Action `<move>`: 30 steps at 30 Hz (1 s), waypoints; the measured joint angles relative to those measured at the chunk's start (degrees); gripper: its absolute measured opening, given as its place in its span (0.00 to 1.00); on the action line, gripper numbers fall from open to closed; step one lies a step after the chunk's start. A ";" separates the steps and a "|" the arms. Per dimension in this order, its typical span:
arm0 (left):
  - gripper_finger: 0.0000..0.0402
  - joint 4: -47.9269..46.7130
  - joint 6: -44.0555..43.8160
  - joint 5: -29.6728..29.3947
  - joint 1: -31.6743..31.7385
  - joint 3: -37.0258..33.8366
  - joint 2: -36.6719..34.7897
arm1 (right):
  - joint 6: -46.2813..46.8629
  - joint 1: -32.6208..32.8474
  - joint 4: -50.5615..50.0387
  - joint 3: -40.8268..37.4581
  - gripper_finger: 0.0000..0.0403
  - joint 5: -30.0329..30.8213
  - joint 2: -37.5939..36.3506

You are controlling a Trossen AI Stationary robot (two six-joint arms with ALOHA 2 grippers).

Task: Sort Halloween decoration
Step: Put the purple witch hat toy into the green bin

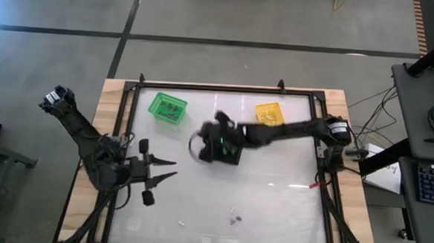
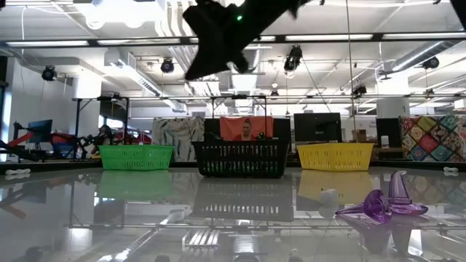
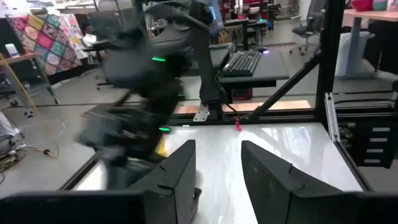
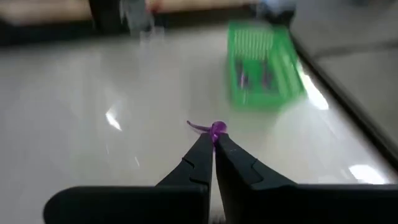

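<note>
My right gripper point(image 4: 214, 144) hangs above the middle of the table point(image 1: 272, 199), shut on a small purple trinket point(image 4: 216, 129). In the high view it point(image 1: 201, 145) is over the black basket point(image 1: 230, 156), which it partly hides. The green basket point(image 1: 167, 106), with several trinkets inside, stands at the far left and the yellow basket point(image 1: 269, 113) at the far right. My left gripper point(image 1: 171, 170) waits open and empty near the table's left side. Purple trinkets point(image 2: 382, 204) and a white one point(image 2: 329, 195) lie loose near the front edge. My right gripper pinches the purple trinket's rounded end point(image 4: 216, 131) between its two fingertips. A thin purple tail point(image 4: 196, 126) sticks out to one side. The fingers slant down toward the green basket point(image 4: 261, 62). The trinket is lifted clear of the table.
A dark frame point(image 1: 226, 88) runs around the table. Loose trinkets point(image 1: 234, 215) lie near the front edge, another point(image 1: 183, 223) left of them. Between the baskets and these trinkets the tabletop is bare. A desk with a keyboard point(image 1: 430, 181) stands off the table's right side.
</note>
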 joint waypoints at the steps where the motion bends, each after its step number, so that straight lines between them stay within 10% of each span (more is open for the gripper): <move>1: 0.28 -0.06 0.02 -1.34 -0.88 0.00 -0.19 | -1.51 -1.86 3.29 0.00 0.02 -2.31 0.22; 16: 0.28 -2.16 0.53 -9.09 -5.05 -0.02 -0.45 | -2.51 -16.62 39.74 0.84 0.02 -15.25 13.43; 30: 0.28 -2.99 2.88 -14.71 -5.07 -0.02 -1.02 | -1.60 -17.34 30.17 20.63 0.02 -15.21 26.78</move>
